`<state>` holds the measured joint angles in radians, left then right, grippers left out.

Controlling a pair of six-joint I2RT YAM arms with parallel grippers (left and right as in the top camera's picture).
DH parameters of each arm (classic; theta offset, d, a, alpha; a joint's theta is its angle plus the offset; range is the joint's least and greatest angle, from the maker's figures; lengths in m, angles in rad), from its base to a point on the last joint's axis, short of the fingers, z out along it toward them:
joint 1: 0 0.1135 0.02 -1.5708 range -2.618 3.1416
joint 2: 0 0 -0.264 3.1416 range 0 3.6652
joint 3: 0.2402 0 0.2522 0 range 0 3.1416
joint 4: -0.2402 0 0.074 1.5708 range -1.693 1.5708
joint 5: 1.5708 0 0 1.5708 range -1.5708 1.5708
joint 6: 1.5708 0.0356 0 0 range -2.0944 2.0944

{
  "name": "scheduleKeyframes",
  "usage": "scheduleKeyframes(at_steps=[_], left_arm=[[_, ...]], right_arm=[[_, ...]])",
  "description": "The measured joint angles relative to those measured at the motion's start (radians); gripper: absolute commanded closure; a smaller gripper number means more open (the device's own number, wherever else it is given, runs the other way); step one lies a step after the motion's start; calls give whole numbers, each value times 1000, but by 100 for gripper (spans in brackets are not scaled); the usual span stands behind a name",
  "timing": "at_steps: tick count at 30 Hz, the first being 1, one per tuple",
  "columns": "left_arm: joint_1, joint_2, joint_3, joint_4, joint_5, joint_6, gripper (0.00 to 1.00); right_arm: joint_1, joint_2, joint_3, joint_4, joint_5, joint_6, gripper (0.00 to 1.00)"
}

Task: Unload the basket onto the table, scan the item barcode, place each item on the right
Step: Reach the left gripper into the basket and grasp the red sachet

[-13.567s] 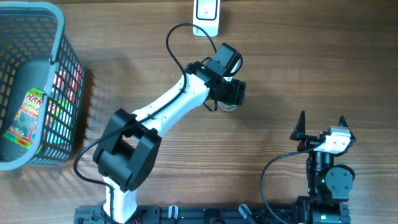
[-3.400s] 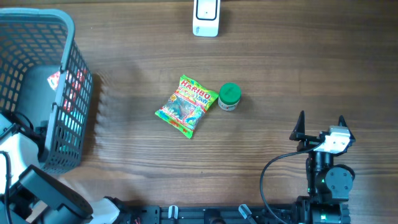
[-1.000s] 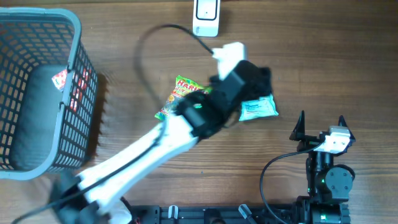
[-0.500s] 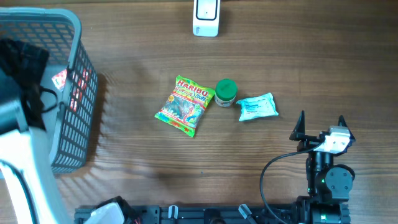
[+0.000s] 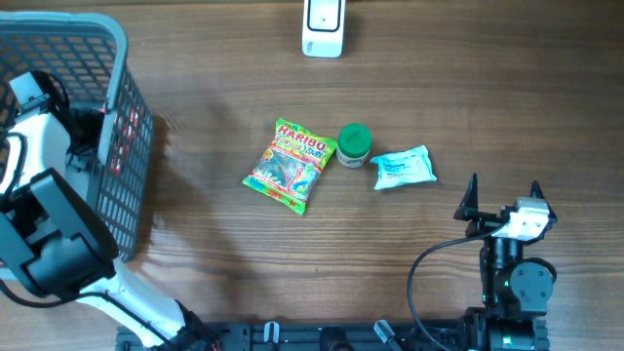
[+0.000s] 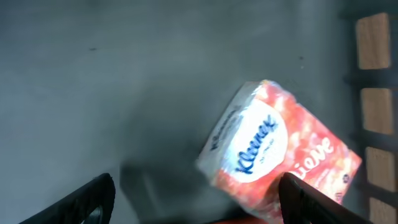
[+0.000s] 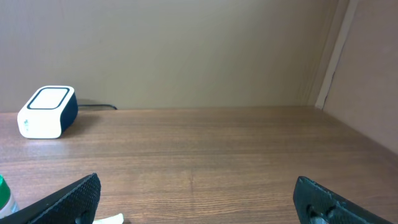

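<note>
A red and white Kleenex tissue pack [image 6: 280,149] lies tilted on the grey floor of the basket [image 5: 122,58]. My left gripper [image 6: 199,208] hangs over it, jaws open; the pack sits toward the right fingertip [image 6: 311,199], and any contact is unclear. From overhead the left arm [image 5: 34,136] reaches into the basket, its gripper hidden by the mesh. The white scanner [image 5: 323,24] stands at the far table edge, also visible as the scanner [image 7: 46,112] in the right wrist view. My right gripper [image 5: 503,200] rests open at the near right, holding nothing.
A Haribo bag [image 5: 290,164], a green-capped jar [image 5: 354,146] and a pale blue packet [image 5: 404,168] lie in a row mid-table. A wall and wooden side panel [image 7: 367,74] close off the far right.
The left arm left the pale blue packet beside the jar, swung left and now reaches into the basket. Its jaws have narrowed slightly. The right arm is unmoved.
</note>
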<state>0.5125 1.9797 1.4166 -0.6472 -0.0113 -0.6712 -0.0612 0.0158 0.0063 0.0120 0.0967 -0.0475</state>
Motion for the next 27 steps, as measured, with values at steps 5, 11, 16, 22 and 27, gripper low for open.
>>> scheduleKeyframes(at_steps=[5,11,16,22,27], left_arm=[[0,1,0,35,19,21,96],[0,1,0,19,30,55,96],[0,1,0,13,44,130,0],[0,1,0,31,48,143,0],[-2,1,0,71,60,148,25]], right_arm=[[0,0,0,0,0,0,0],[0,0,0,0,0,0,0],[0,0,0,0,0,0,0],[0,0,0,0,0,0,0],[0,0,0,0,0,0,0]])
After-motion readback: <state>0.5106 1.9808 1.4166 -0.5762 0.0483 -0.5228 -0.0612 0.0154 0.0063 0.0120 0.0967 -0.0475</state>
